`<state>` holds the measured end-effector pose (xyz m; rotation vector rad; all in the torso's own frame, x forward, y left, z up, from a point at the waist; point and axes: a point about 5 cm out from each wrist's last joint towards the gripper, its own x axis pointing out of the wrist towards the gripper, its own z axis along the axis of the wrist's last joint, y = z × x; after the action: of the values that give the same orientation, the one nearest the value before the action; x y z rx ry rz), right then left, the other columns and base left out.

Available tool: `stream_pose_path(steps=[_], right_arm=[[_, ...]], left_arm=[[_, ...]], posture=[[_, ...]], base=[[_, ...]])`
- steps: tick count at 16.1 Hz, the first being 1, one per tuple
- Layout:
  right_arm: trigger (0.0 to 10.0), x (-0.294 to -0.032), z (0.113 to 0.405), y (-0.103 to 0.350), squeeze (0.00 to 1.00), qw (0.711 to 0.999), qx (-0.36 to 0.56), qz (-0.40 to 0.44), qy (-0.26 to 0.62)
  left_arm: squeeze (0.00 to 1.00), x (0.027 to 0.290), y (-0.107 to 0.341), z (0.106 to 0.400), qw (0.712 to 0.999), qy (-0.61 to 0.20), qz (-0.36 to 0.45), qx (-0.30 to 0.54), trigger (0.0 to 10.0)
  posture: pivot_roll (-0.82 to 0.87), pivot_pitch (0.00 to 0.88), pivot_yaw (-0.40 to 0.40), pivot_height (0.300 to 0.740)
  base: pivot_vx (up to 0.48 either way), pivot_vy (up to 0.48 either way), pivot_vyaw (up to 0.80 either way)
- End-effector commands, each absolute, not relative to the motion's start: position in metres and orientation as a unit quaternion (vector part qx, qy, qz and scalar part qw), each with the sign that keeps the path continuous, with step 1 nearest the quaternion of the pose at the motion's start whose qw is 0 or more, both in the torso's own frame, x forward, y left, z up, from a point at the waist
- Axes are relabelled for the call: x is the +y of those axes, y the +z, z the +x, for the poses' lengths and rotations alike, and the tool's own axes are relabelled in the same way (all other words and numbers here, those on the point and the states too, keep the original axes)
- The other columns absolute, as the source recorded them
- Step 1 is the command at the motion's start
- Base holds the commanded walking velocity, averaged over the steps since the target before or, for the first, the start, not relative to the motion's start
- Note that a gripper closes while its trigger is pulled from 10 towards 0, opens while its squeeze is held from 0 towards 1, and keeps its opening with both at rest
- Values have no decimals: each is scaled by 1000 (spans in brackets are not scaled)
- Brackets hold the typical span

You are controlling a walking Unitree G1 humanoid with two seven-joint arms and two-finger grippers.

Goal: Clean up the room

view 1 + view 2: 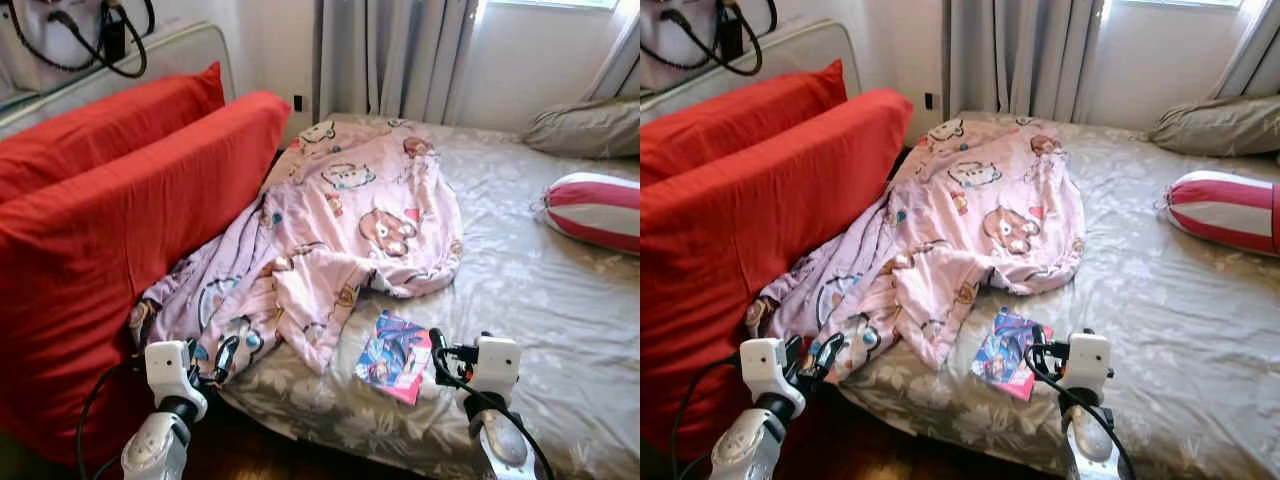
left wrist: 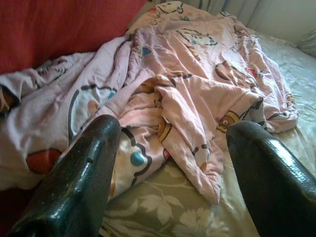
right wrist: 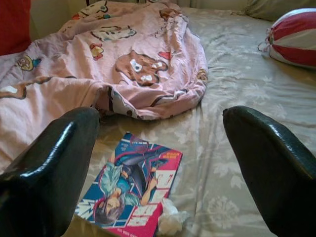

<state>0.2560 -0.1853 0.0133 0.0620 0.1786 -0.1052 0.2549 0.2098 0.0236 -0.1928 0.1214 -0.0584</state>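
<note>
The comic book [image 1: 394, 356] lies on the bed [image 1: 560, 300] at 10 o'clock from the right gripper [image 1: 437, 358] (spread wide, empty); the left gripper [image 1: 222, 360], equally spread, is short of the pink blanket [image 1: 340, 215].

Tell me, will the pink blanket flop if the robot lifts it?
Probably. The blanket lies crumpled in soft folds, so it should droop and trail. Spread across the bed, it likely drags and may snag the comic beside its edge.

Floral-sheeted bed [image 1: 560, 300] — pink blanket [image 1: 340, 220], comic book [image 1: 394, 356], striped cushion [image 1: 597, 210]
</note>
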Motion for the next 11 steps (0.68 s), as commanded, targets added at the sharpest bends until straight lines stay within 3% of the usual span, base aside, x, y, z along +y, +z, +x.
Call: stream_pose_path(steps=[1,11], right_arm=[[10000,-188,255,12,0,993,93,37,-63],[10000,-181,260,13,0,992,107,49,-52]], left_arm=[[0,208,24,255,993,-27,-99,64,10000],[0,211,30,260,993,-19,-97,71,10000]], posture=[[6,0,-28,671],[10,0,-25,671]], base=[[0,0,0],[0,0,0]])
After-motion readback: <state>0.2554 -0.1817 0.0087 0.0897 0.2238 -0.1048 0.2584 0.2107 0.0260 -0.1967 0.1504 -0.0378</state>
